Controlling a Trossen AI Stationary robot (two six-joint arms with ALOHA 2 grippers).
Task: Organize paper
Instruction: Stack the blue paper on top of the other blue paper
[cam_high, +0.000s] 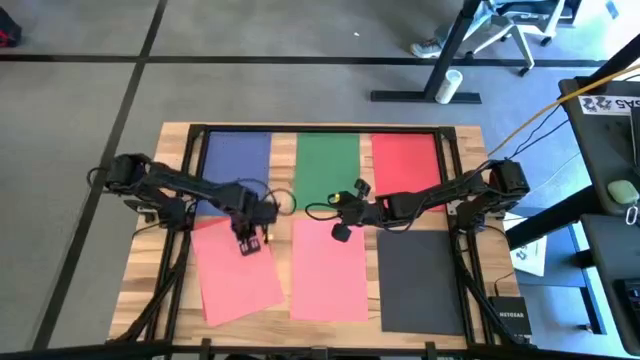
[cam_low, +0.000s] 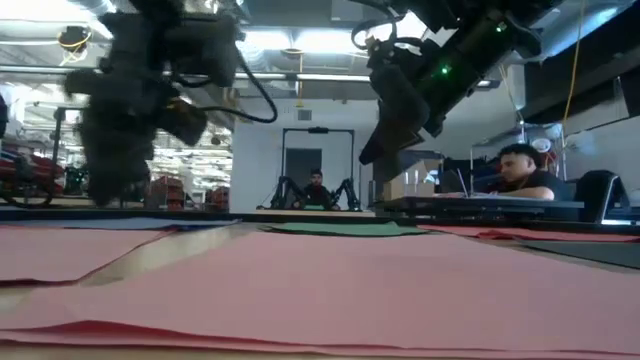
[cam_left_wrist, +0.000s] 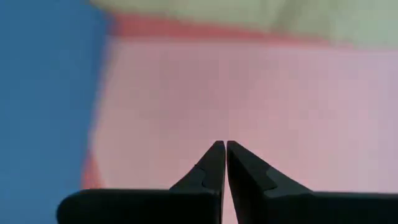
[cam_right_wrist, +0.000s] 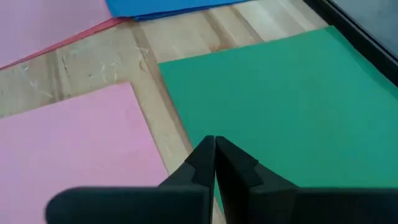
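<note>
Six sheets of paper lie flat on the wooden table. Blue (cam_high: 236, 160), green (cam_high: 327, 165) and red (cam_high: 405, 158) lie along the far side. A tilted pink sheet (cam_high: 238, 272) with a red edge (cam_left_wrist: 155, 28) showing under it, a straight pink sheet (cam_high: 328, 272) and a dark grey sheet (cam_high: 420, 282) lie along the near side. My left gripper (cam_left_wrist: 224, 144) is shut over the tilted pink sheet's far end. My right gripper (cam_right_wrist: 214, 140) is shut and hangs above the table (cam_low: 368, 155), near the green sheet's near left corner (cam_right_wrist: 186, 68). My left gripper points its shut fingertips (cam_left_wrist: 214, 152) down at the far part of the tilted pink sheet (cam_left_wrist: 261, 106). Whether they touch the paper, I cannot tell.
A black frame (cam_high: 320, 129) runs along the table's far edge and down both sides. Bare wood (cam_right_wrist: 99, 59) shows between the sheets. A small black box (cam_high: 508, 318) sits at the near right corner. A person (cam_low: 522, 170) sits beyond the table.
</note>
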